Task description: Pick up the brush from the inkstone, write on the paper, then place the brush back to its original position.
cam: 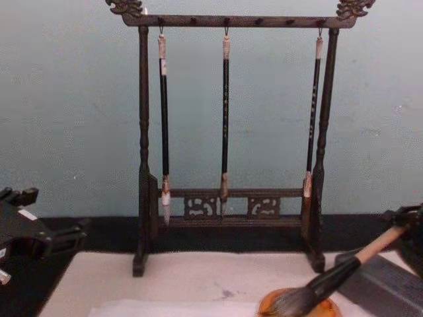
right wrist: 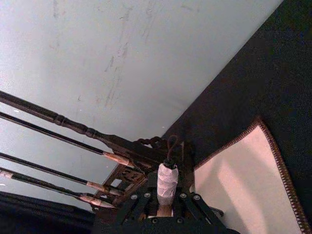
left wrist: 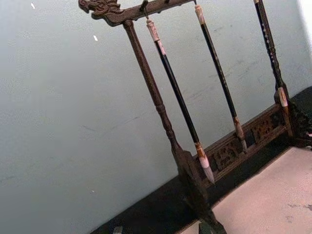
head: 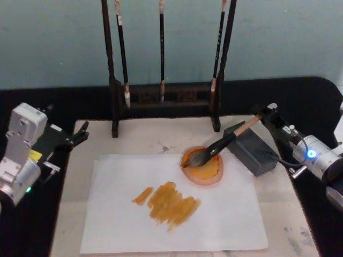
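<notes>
The brush (head: 222, 144) lies at a slant on the right side of the scene. Its bushy tip sits in the dish (head: 206, 175), and its tan handle rises to the far right, passing over the far-left corner of the dark grey block (head: 254, 152). I cannot tell whether the handle touches that corner.

The right gripper (head: 266, 115) is at the upper end of the handle. In the right wrist view its jaws press against both sides of the white end cap (right wrist: 166, 183), so it is clamped on the brush.

The dish is round and orange. It rests at the far right edge of the paper (head: 214, 225), partly on the sheet and just left of the block. The paper carries a patch of orange-brown strokes (head: 169, 203) near its middle, to the near left of the dish.

The paper lies on a larger beige mat (head: 155, 139). At the far edge of the mat stands a dark wooden rack (head: 166, 101) with three thin brushes (head: 161, 53) hanging from it.

The left gripper (head: 79, 134) is parked off the far left corner of the mat, over the black table (head: 300, 91), well apart from the paper.
</notes>
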Action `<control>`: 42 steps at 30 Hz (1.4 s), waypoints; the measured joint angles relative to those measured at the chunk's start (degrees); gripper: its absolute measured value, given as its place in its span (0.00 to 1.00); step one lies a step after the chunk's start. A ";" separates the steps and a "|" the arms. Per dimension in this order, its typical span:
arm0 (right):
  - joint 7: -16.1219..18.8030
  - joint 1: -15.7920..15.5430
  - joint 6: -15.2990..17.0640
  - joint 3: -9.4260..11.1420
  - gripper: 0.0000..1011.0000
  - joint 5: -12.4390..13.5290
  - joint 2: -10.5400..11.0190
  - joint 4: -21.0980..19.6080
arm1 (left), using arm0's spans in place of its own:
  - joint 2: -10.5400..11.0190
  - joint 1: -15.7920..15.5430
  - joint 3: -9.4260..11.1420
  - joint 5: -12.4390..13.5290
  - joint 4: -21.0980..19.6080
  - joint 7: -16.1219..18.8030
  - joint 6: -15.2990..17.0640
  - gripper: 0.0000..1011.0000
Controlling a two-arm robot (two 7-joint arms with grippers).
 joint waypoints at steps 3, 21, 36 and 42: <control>-0.07 0.00 0.08 -0.11 0.15 0.06 0.03 -0.18 | 0.00 0.00 0.00 0.00 0.00 0.00 0.00 1.00; -3.04 0.89 4.05 -2.78 0.15 3.96 3.00 -10.08 | 0.00 0.00 0.00 0.00 0.00 0.00 0.00 1.00; -5.11 2.24 -1.58 -8.45 0.15 -5.49 8.12 -22.16 | 0.00 0.00 0.00 0.00 0.00 0.00 0.00 1.00; -6.81 3.55 -3.23 -12.60 0.15 -13.23 10.33 -27.81 | 0.00 0.00 0.00 0.00 0.00 0.00 0.00 1.00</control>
